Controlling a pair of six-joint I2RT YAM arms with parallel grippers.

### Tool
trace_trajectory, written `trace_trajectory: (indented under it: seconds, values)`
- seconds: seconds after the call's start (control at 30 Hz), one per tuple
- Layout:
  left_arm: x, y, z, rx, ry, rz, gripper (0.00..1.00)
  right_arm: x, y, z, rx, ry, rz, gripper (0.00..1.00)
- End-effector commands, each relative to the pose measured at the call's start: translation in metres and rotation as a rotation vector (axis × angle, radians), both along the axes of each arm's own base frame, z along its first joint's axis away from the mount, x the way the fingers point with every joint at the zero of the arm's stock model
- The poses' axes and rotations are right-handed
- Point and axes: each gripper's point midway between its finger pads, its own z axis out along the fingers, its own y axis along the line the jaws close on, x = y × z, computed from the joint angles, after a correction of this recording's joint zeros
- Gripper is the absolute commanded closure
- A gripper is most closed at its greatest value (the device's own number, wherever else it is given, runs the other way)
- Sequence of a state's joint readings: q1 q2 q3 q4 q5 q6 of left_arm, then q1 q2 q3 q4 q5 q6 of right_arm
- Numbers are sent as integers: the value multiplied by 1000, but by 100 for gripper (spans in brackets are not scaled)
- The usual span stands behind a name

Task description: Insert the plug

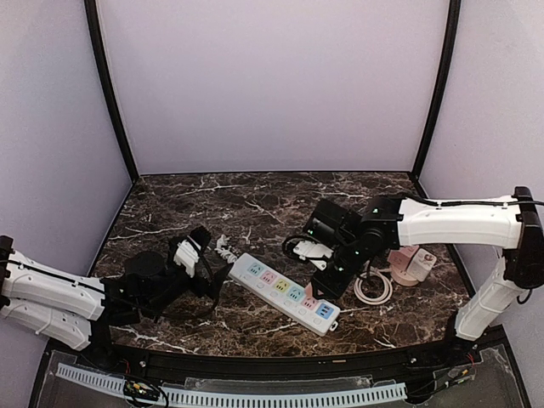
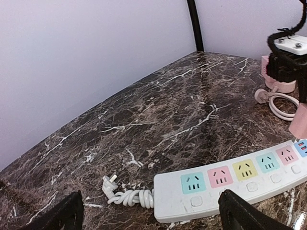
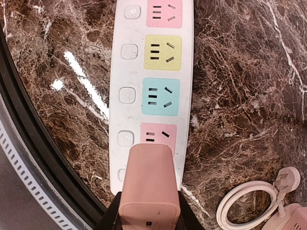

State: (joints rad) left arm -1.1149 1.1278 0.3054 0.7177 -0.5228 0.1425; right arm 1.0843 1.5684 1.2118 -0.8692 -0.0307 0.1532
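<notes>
Plug (image 3: 146,184), a pink block, is sitting clamped between the fingers of the right gripper (image 3: 148,216), just over the near end of the power strip (image 3: 151,91) and overlapping a pink socket; whether it is touching I cannot tell. The strip is lying diagonally toward the near edge of the desk (image 1: 255,195). A coiled white cable (image 1: 372,289) is lying beside it, toward the right edge. Farther back and left, the left gripper (image 1: 191,248) is hanging wide apart, holding nothing, facing the strip's cord end.

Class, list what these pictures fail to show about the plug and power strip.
- Prongs of the pink plug: right wrist view, hidden under its body.
- Power strip far end: right wrist view, cut off by top edge.
- Right tool fingers: same view, behind the plug.
</notes>
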Motion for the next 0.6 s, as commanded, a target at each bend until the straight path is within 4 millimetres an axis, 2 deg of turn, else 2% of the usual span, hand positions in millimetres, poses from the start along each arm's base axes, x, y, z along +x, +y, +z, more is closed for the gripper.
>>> trace_trajectory:
  seconds: [0.0, 0.17, 0.43, 0.57]
  values:
    - [17, 23, -9, -67, 92, 91, 1, 1, -1, -5, -32, 2, 24, 100]
    - [24, 35, -13, -106, 128, 128, 1, -3, -6, -21, -85, 36, 26, 100]
    - [24, 33, -13, -112, 135, 116, 1, -3, -7, -14, -97, 32, 41, 100]
    - [24, 33, -14, -108, 137, 118, 1, -3, -5, -18, -115, 38, 63, 100]
